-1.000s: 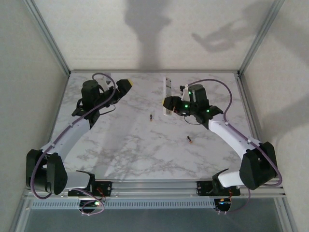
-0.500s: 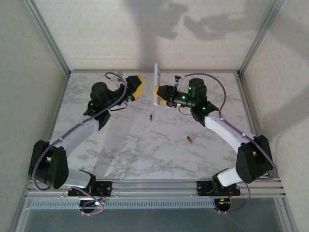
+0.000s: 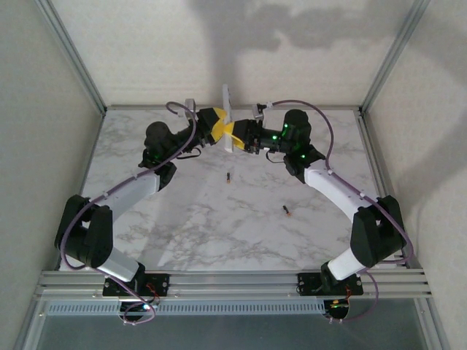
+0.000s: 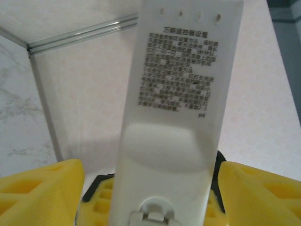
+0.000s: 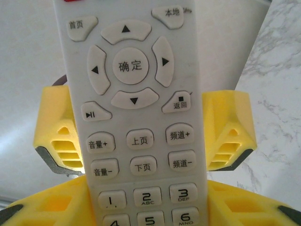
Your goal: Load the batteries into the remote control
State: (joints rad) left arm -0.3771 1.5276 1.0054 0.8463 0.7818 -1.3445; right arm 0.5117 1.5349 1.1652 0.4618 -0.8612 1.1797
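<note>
slim white rectangular plastic remote control [image 3: 227, 117] upright between two yellow-fingered grippers, upper centre of the overhead frame
pinched on its long edges by the right gripper [image 3: 236, 135], jaws partway apart and pressed against both sides of the number rows at the bottom of the right wrist frame, pale rubber buttons [image 5: 127, 66] facing that camera. left gripper [image 3: 216, 124] just left of the remote overhead, jaws wide and not gripping, yellow foam fingers [image 4: 40, 190] in the lower corners of the left wrist frame either side of the printed white back, clear gap at lower left, nearly touching at lower right. tiny dark cylindrical battery with a coppery end [image 3: 228, 176] loose on the white marble tabletop [image 3: 182, 211] at mid-frame below the remote; second such battery [image 3: 286, 211] lower right, well apart from the first
</note>
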